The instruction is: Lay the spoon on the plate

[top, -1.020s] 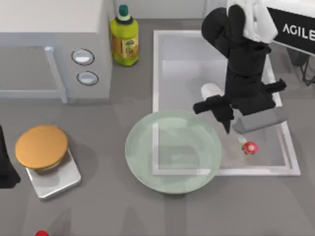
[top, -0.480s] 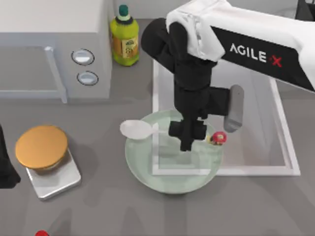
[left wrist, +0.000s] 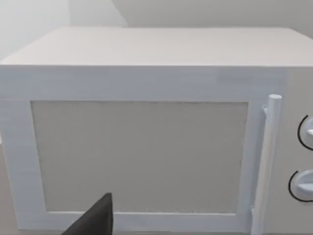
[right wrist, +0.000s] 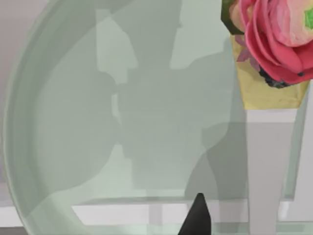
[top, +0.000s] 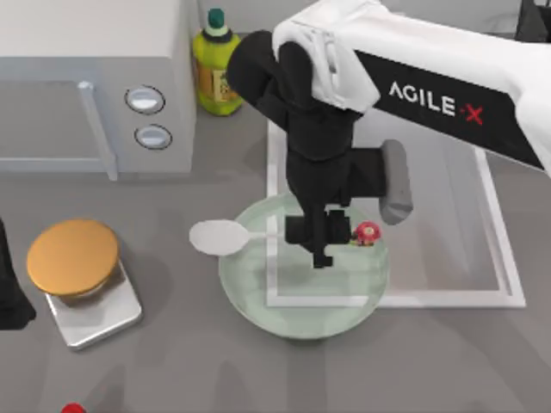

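The spoon [top: 258,235] hangs across the plate's [top: 258,292] left rim, bowl out past the edge, knob over the glass, pinched at its handle by the right end effector [top: 320,234]. Carried but not yet laid, I judge. Left arm parked at the counter's left edge.

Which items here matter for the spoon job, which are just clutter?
In play:
spoon, held over the plate
plate
right gripper

Clutter:
microwave
green bottle
orange disc on steel base
white tray
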